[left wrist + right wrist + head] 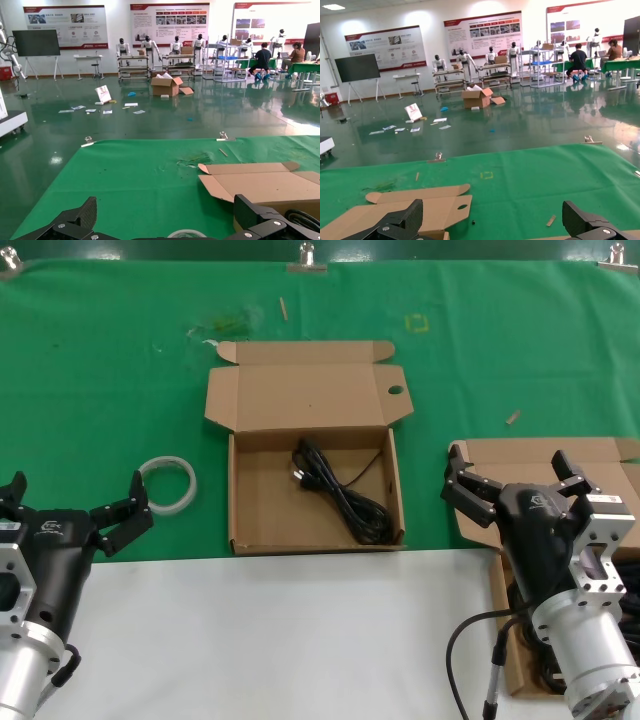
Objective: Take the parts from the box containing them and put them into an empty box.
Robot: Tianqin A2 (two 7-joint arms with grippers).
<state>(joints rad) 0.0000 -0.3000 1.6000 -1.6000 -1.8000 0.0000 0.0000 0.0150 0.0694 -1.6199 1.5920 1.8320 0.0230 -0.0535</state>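
Observation:
The holed-lid box (238, 490) stands open at the table's centre with one coiled black cable (342, 495) inside. Its lid also shows in the left wrist view (260, 182) and the right wrist view (420, 207). The plain-lidded box (530, 452) sits at the right, largely hidden under my right arm; more black cables (527, 638) show in it near the arm. My right gripper (508, 465) is open and empty above that box's lid; in its own view it (495, 220) is open too. My left gripper (78, 495) is open and empty at the left, also in its own view (165, 220).
A white translucent ring (168, 483) lies on the green cloth between my left gripper and the centre box; it also shows in the left wrist view (186, 233). Small wood scraps (512, 417) lie on the cloth. A white table surface (280, 640) fills the front.

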